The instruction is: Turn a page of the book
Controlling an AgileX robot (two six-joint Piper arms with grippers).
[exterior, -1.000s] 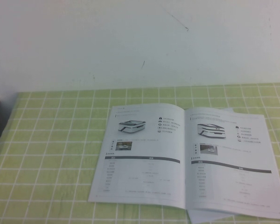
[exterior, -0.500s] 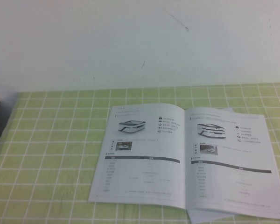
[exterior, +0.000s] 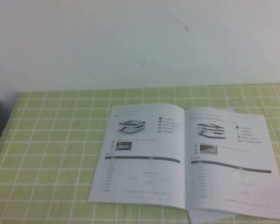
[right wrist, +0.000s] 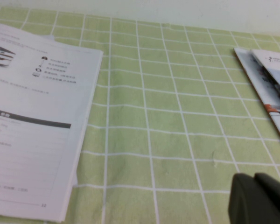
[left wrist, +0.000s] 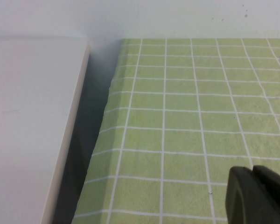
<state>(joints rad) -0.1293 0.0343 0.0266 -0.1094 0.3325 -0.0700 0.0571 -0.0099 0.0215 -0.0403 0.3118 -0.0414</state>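
Nothing has changed: the book (exterior: 186,158) lies open and flat, page (exterior: 231,161) unturned. Right hand (right wrist: 261,198) stays closed beside it; left hand (left wrist: 256,193), also closed, stays well away.

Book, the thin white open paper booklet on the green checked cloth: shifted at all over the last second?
No. The thin white paper booklet keeps its corners on the same white grid lines of the green checked cloth in the high view.
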